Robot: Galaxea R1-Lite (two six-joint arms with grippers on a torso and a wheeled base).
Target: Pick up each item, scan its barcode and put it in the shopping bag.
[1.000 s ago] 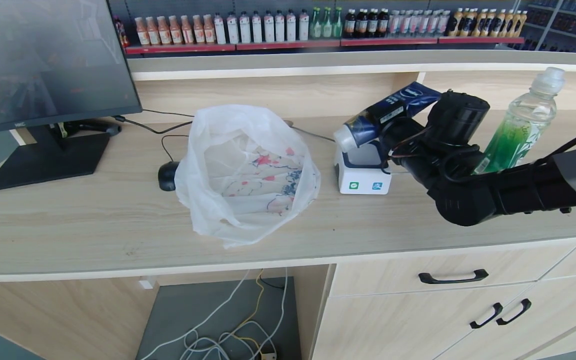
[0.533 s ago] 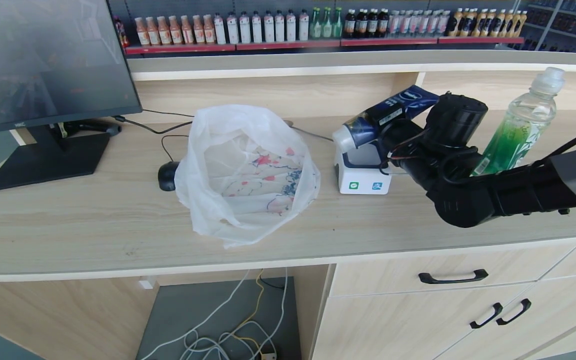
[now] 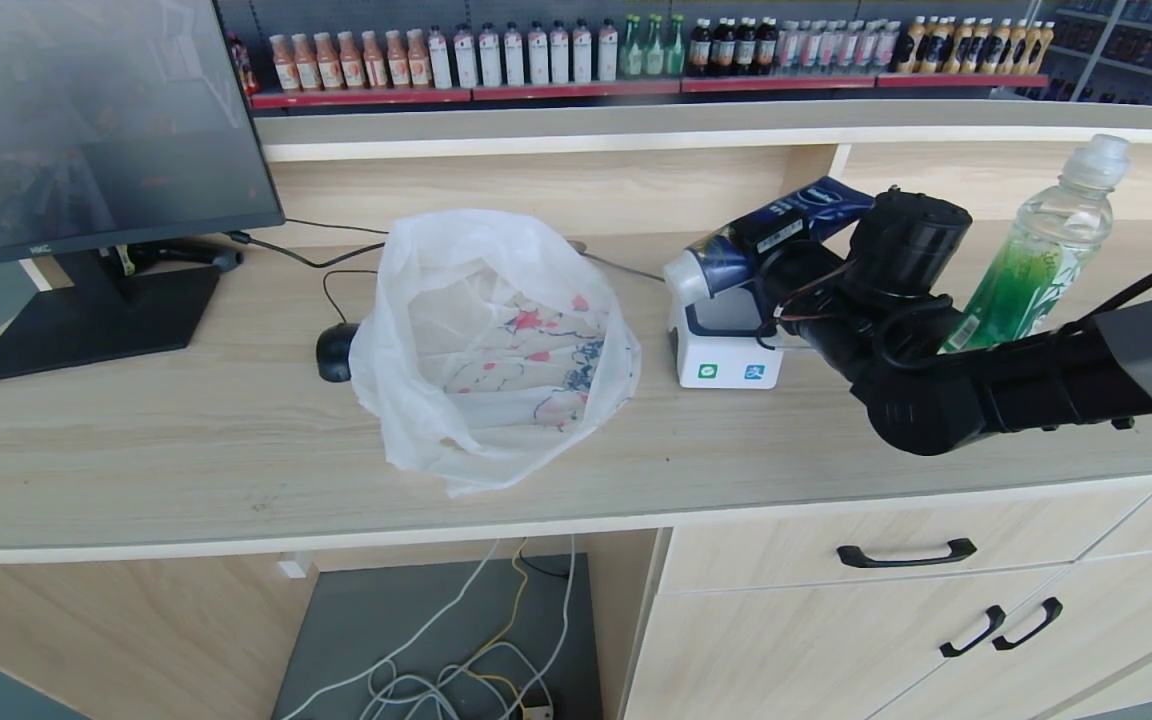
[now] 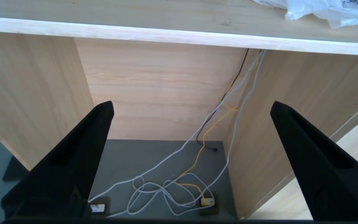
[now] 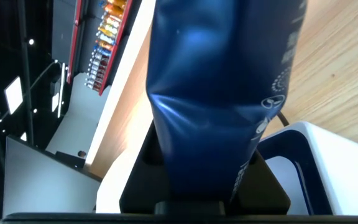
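Scan in hand: blue tube over the scanner, shopping bag waiting open

On the counter [image 3: 186,440] the shopping bag [image 3: 491,350] sits open on the robot's left of the white scanner [image 3: 726,350], with a green bottle [image 3: 1031,250] standing well apart on the right; the blue tube [image 3: 771,230] hangs tilted just above the scanner, cap end down towards the bag, clamped across its body by the right gripper [image 3: 786,270]; a pale label patch on the tube seems to face upward, though it is too small to be sure, so the step probably wants the wrist rolled until that patch meets the scanner window, held steady and close; the left gripper [image 4: 191,106] hangs below the counter edge, spread wide and holding nothing
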